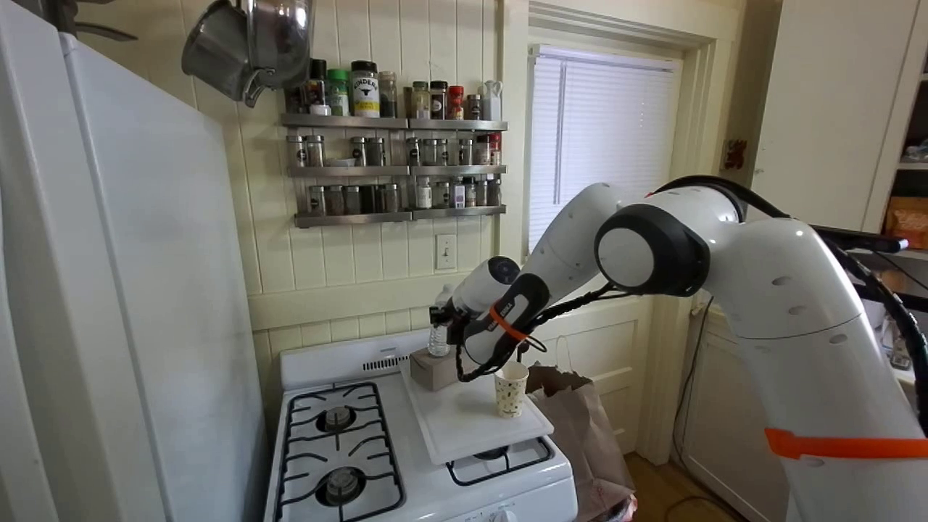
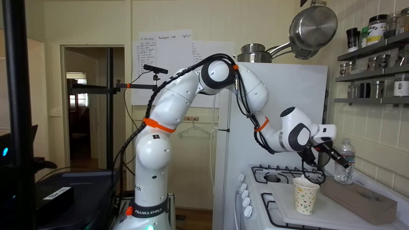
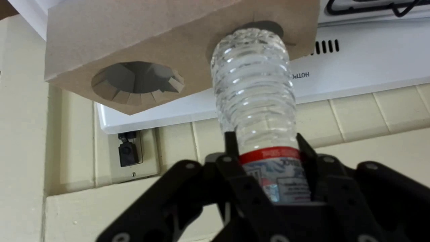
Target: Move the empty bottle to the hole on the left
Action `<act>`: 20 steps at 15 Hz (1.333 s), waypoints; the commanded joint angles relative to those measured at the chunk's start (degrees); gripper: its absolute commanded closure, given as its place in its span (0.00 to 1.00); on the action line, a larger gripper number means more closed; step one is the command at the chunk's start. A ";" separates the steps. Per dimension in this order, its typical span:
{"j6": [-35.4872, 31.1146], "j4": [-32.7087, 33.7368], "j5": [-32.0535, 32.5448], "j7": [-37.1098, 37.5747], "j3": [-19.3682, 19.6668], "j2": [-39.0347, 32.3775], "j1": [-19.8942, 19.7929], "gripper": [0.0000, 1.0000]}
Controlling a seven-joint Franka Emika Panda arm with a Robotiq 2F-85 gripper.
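Observation:
A clear plastic bottle with a red-edged label stands nearly upright at one end of a brown cardboard box. It also shows in both exterior views. In the wrist view its bottom covers most of one round hole; it looks at or just above that hole, and contact is unclear. Another round hole, with cut flaps, is open at the box's left in the wrist view. My gripper is shut on the bottle, one finger on each side at the label. It also shows in both exterior views.
A speckled paper cup stands on the white board before the box. Burner grates lie beside the board. The stove's back panel and wall are close behind. A paper bag stands beside the stove.

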State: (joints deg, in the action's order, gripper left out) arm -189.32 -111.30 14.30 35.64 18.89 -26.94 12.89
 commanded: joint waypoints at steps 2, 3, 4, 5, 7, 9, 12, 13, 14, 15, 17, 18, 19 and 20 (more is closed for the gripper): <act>0.35 2.91 0.37 -0.77 -0.83 -2.65 -0.96 0.84; 0.39 3.17 0.31 -0.84 -0.90 -2.99 -0.94 0.84; 0.74 3.32 0.41 -0.99 -1.41 -3.09 -1.21 0.84; 0.91 3.54 0.44 -1.16 -1.50 -3.32 -1.17 0.84; 1.41 3.74 0.54 -1.53 -1.78 -3.71 -1.22 0.84; 2.04 4.04 -0.24 -1.27 0.73 -4.28 0.89 0.34; 2.57 4.15 -0.07 -1.36 0.95 -3.76 1.00 0.20; 2.73 3.95 0.13 -1.53 0.76 -3.24 0.86 0.12; 2.61 3.89 0.24 -1.60 0.63 -2.86 0.78 0.04; 2.73 3.94 0.24 -1.61 0.84 -2.61 0.98 0.00; 2.73 3.76 0.44 -1.83 0.39 -1.99 0.76 0.00; 2.87 3.74 0.42 -1.93 0.56 -1.76 1.00 0.00; 2.81 3.55 0.40 -2.02 0.82 -1.41 1.28 0.00; 3.32 3.28 0.33 -2.07 0.98 -0.85 1.51 0.00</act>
State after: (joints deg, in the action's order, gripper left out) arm -188.76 -107.27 14.30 33.90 18.99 -29.54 13.17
